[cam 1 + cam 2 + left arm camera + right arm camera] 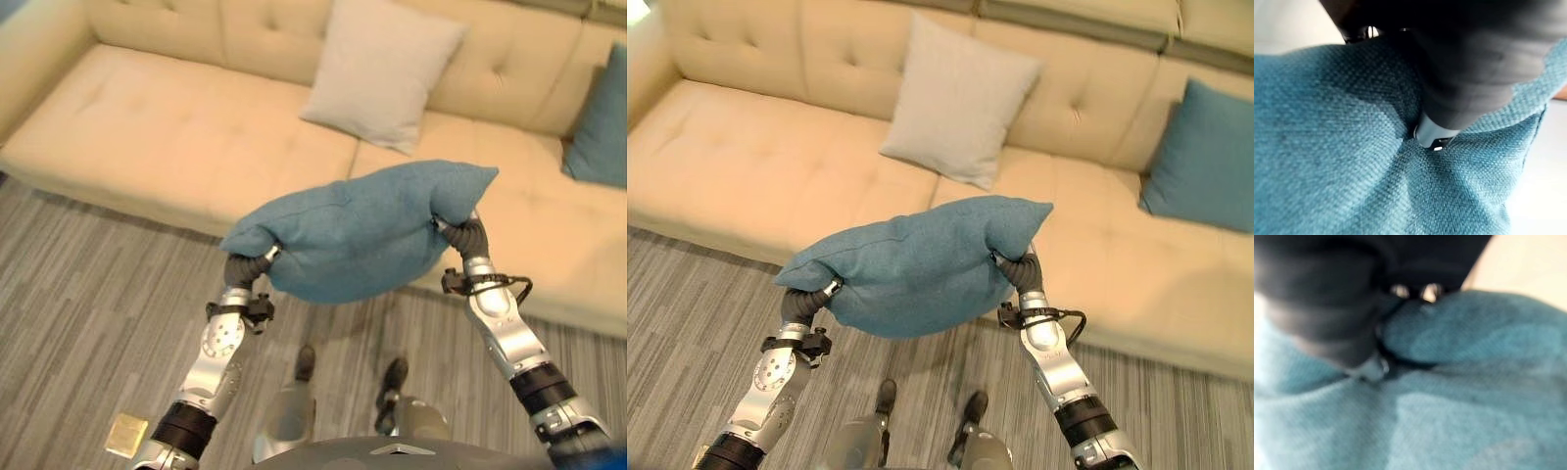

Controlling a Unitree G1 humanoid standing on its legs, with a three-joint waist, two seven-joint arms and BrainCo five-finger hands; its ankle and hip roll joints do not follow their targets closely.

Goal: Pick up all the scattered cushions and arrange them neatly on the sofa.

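**Blue cushion held up in front of the sofa**

The left hand and right hand each squeezed one end of the blue cushion. It hung above the floor, just before the sofa, where a grey cushion and another blue cushion leaned.

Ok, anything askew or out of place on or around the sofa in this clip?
Nothing damaged or spilled. The grey cushion leans tilted against the sofa backrest, cocked on a corner. A teal cushion stands at the right end. The left hand and right hand carry another teal cushion, sagging, above the floor.
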